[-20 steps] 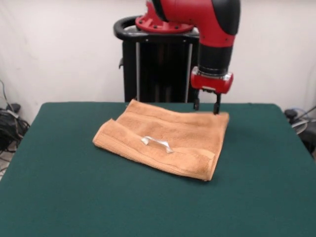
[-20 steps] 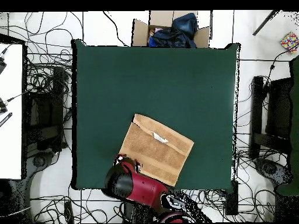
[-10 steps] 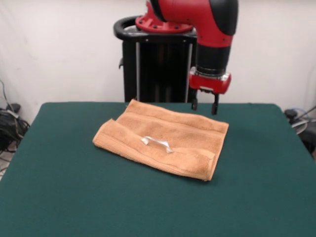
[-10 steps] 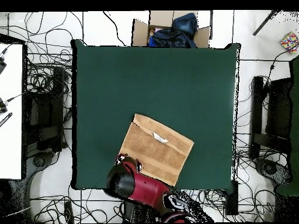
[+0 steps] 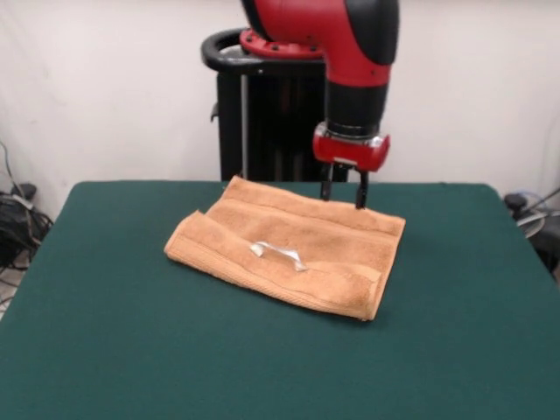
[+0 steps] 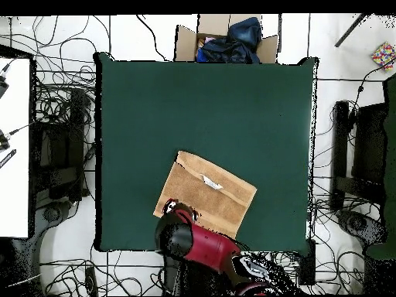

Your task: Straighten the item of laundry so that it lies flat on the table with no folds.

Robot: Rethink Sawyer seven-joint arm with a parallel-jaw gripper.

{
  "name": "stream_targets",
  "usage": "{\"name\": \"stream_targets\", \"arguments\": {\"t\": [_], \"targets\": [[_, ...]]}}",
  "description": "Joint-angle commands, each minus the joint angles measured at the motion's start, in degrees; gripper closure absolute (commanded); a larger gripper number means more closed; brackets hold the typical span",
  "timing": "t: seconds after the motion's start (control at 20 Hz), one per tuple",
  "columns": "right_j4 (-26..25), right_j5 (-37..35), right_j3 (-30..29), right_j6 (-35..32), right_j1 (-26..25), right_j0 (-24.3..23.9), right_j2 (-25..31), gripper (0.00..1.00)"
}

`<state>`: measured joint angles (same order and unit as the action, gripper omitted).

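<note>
The item of laundry, an orange-tan towel, lies folded double on the green table, with a fold ridge along its front edge and a white label on top. In the overhead view the towel sits near the table's bottom edge, and the red arm covers its lower corner. My gripper hangs open just above the towel's far edge, right of its middle, with nothing between the fingers. The overhead view hides the gripper under the arm's head.
A cardboard box holding dark clothes stands just beyond the table's top edge in the overhead view. Cables lie all around the table on the floor. The black pedestal rises behind the towel.
The gripper has moved off the towel's far right corner and slid left along the far edge in the front view. The towel's far right corner has come down flat.
</note>
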<state>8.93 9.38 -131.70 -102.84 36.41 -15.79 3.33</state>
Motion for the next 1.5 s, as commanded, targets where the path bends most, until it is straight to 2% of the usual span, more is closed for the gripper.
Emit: {"name": "stream_targets", "arguments": {"t": [0.05,0.55,0.95,1.15,1.5], "targets": [[-3.8,-11.6,15.5,2.5,-4.5,-4.6,1.3,0.0],[-13.4,-16.7,23.8,3.4,-7.7,-9.7,1.9,0.0],[-19.6,-21.5,28.6,4.2,-8.4,-12.6,2.6,0.0],[-22.4,-22.6,28.8,3.9,-8.3,-14.4,3.4,0.0],[-25.7,-25.2,24.2,3.3,-2.1,-17.4,5.1,0.0]]}}
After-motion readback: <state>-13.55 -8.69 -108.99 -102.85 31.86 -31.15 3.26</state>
